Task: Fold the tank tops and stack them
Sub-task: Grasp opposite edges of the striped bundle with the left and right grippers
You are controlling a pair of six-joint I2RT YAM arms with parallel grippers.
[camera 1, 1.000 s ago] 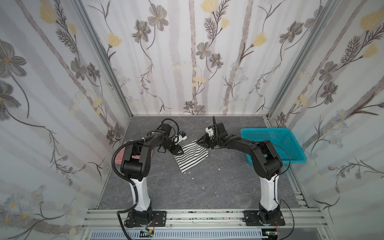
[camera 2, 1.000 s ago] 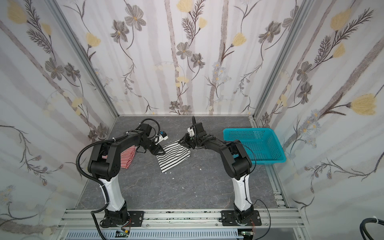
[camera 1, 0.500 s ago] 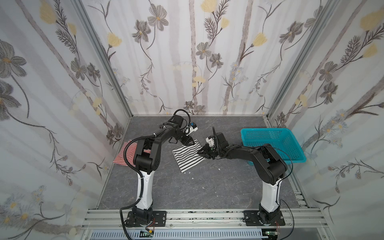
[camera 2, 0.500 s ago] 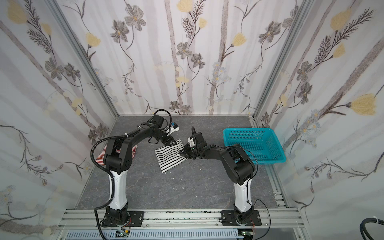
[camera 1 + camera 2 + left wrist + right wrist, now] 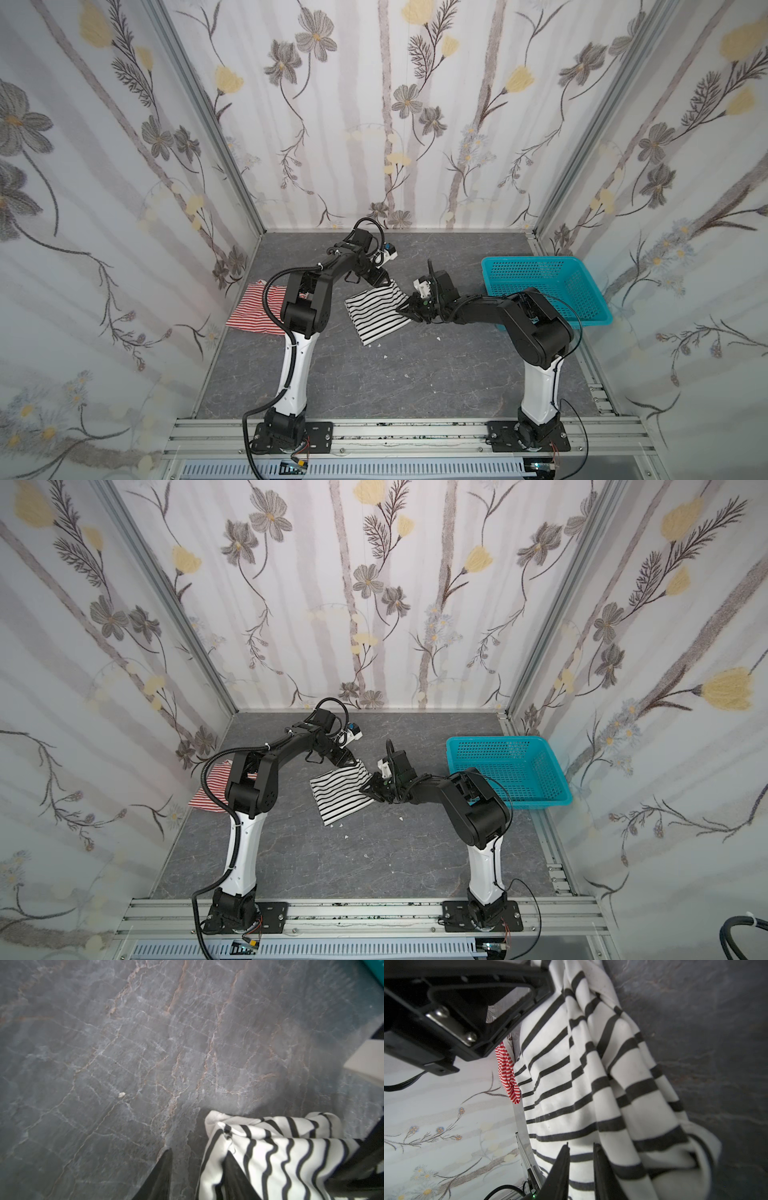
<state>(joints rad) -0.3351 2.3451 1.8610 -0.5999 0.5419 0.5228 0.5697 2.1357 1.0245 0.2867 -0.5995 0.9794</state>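
Two tools [image 5: 384, 279] [image 5: 405, 311] flank the black-and-white tank top [image 5: 376, 312].

table [image 5: 415, 374]: grey marble | on it: black-and-white top [image 5: 376, 316], red-striped top [image 5: 253, 309], basket [image 5: 582, 322]

Black-and-white tank top [image 5: 591, 1095] was soft matt knit cloth; tabletop [image 5: 145, 1043] matt grey marble-look, veined; basket [image 5: 540, 286] glossy turquoise plastic mesh.
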